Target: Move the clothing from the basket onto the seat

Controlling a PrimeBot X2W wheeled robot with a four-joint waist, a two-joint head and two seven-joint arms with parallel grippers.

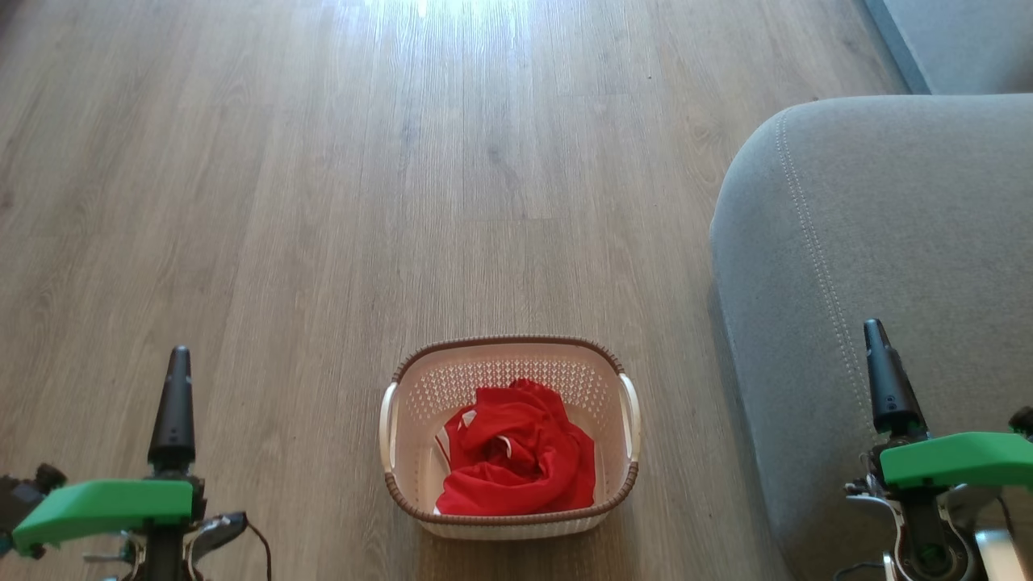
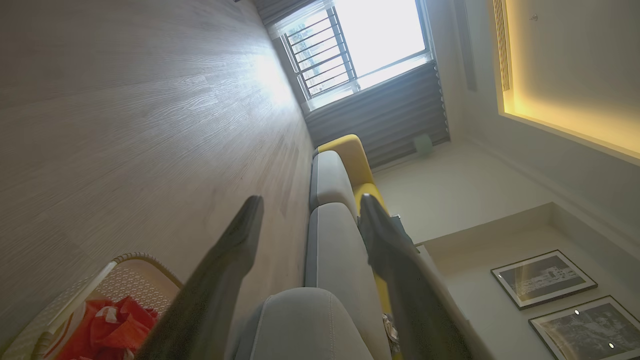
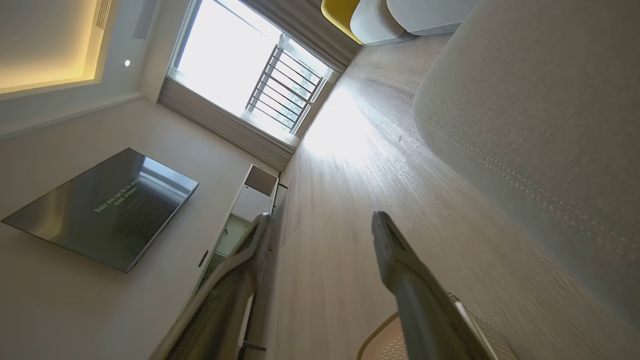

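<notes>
Clothing (image 1: 516, 456) all down in the basket (image 1: 500, 373), crumpled into one bright red heap, nothing lifted out yet. Seat (image 1: 888, 242) bare on the robot's right, just beside the basket, grey cushion with a rounded corner and a double stitch line. Right at the start, by the look of it: whole job left to do, reaching in, grabbing, carrying across, dropping, perhaps in more than one trip. Left gripper (image 2: 310, 200) spread wide and empty, held above the wooden floor (image 1: 323, 202) to the basket's left. Right gripper (image 3: 321, 216) likewise parted and holding nothing, over by the seat's edge. Now the heap itself: soft, twisted folds, a loop curled in the middle, slivers of white with thin trim peeking out at the left side. No telling one garment from another in that tangle.
</notes>
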